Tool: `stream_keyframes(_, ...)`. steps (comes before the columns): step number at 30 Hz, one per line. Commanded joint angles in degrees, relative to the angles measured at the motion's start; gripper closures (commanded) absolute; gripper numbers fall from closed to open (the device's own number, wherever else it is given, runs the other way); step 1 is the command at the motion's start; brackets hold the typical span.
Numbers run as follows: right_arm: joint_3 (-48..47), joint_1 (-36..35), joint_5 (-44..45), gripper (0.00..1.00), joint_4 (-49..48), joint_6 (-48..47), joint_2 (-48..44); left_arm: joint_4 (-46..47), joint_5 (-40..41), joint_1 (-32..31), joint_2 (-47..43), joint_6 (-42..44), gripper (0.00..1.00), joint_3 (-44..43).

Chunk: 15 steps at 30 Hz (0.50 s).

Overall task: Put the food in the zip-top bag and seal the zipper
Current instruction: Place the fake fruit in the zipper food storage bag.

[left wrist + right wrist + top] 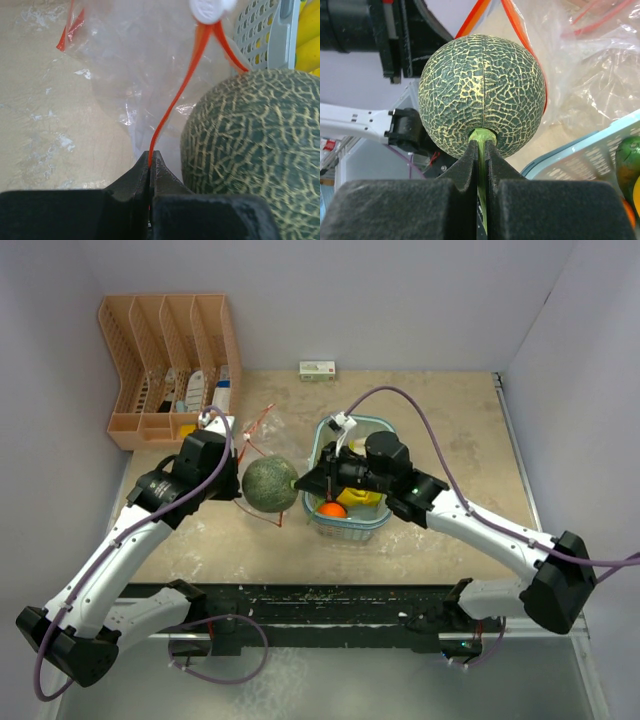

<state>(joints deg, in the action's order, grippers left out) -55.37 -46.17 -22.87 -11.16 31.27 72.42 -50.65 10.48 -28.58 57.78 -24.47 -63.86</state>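
Robot lab test cell, not a home or kitchen. Evidence: beige stone-look tabletop (450,450) boxed in by bare pale walls (400,300) beyond & to either side of left gripper (236,483) & right gripper (300,483). Two white-and-black arms (110,560) w/ loose purple cables (386,389), bolted to black rail (330,605) well behind them. Orange file rack (165,350) in corner beyond left gripper; small box (318,370) at back wall. Props: green netted melon (270,483) w/ moulded seam at right gripper's tips, clear zip-top bag (262,430) at left gripper's tips, light blue basket (352,522) under right wrist.
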Motion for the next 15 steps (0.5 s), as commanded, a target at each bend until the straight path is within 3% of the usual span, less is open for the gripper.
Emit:
stream_keyframes(1, -8.1, -2.2, 8.1, 1.0, 0.9, -2.9, 2.2, 1.8, -1.5, -0.2, 0.1, 0.1, 1.0, -1.9)
stream_keyframes(5, -13.3, -6.3, 20.4, 1.0, 8.5, -6.0, 5.7, 1.6, -2.7, -0.2, 0.7, 0.0, 1.0, -3.0)
stream_keyframes(15, -17.0, -11.8, 31.0, 1.0, 15.7, -9.2, 10.4, -0.5, -1.8, -0.2, 1.5, 1.5, 1.0, -7.3)
